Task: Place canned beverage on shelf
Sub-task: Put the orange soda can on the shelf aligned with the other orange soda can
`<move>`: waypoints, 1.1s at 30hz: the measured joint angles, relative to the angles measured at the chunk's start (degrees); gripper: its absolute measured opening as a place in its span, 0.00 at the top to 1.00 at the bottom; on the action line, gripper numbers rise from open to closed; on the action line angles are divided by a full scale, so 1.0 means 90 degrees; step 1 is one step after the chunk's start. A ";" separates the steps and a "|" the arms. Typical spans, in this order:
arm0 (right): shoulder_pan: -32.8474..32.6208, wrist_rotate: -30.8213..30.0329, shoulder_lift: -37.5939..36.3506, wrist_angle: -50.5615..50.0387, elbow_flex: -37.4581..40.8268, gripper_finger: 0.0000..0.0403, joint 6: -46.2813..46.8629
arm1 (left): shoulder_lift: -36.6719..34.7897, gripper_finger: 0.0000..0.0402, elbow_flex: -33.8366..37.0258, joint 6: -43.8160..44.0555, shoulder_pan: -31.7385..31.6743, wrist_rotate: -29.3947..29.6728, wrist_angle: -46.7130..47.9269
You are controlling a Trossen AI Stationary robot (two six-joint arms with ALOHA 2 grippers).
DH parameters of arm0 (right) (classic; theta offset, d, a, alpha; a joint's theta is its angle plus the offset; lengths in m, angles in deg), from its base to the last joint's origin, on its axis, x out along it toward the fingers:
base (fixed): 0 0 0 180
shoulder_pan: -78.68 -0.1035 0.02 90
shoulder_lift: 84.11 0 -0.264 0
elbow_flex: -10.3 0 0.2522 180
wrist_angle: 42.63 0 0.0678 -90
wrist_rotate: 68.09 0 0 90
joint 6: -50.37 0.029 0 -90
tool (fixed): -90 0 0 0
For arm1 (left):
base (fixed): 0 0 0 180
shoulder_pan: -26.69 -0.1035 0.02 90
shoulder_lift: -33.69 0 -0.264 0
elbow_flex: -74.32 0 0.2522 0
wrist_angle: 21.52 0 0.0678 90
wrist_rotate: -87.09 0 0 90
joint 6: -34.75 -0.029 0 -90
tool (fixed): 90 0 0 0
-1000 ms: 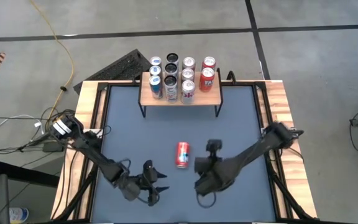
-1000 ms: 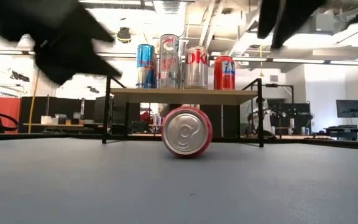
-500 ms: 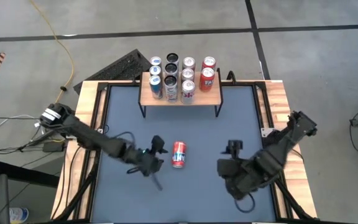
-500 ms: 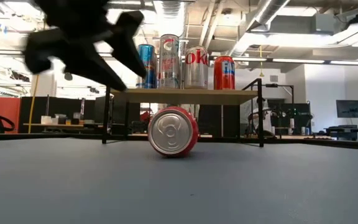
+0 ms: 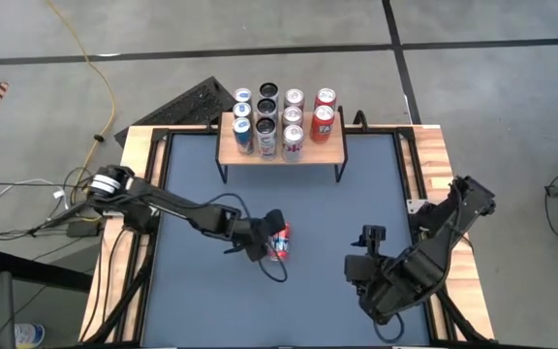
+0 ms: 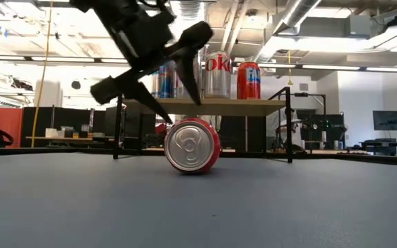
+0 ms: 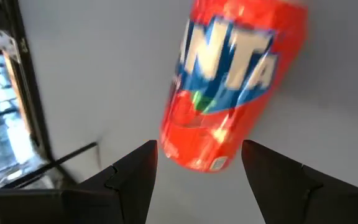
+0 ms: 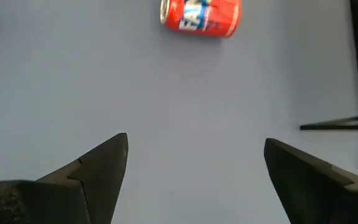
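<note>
A red can (image 5: 280, 242) reading "NTA" lies on its side in front of the shelf (image 5: 281, 147), which carries 11 upright cans (image 5: 280, 120), 1 marked "oke". The left gripper (image 5: 268, 236), fingers open, hangs over the red can. The right gripper (image 5: 368, 269), open and empty, waits beside it.

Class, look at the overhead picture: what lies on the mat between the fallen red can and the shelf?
Nothing. In the high view, bare mat separates the fallen red can from the shelf; the left gripper hangs over the can.
</note>
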 joint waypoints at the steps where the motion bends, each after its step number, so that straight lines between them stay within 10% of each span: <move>1: -0.0025 -0.0012 -0.0005 0.0025 0.0045 0.12 0.0131 | 0.0120 0.44 -0.0139 -0.0112 0.0028 0.0201 0.0063; 6: -0.0282 -0.0695 -0.0005 0.0204 0.0476 0.12 0.0703 | 0.0406 0.44 -0.0921 0.0607 0.0169 0.0459 0.0257; 16: -0.0385 -0.4266 -0.0002 0.1694 0.1157 0.12 0.0323 | -0.1151 0.44 -0.1941 0.3901 0.0154 -0.1935 0.0998; 26: 0.2014 0.0638 0.0005 0.4258 0.0780 0.14 -0.5404 | -0.3183 0.44 -0.0379 0.5916 0.1011 -0.2386 0.0331; 33: 0.2981 0.1246 0.0091 0.4076 0.0775 0.16 -0.9064 | -0.3877 0.44 0.0288 0.6171 0.2053 -0.1438 -0.0151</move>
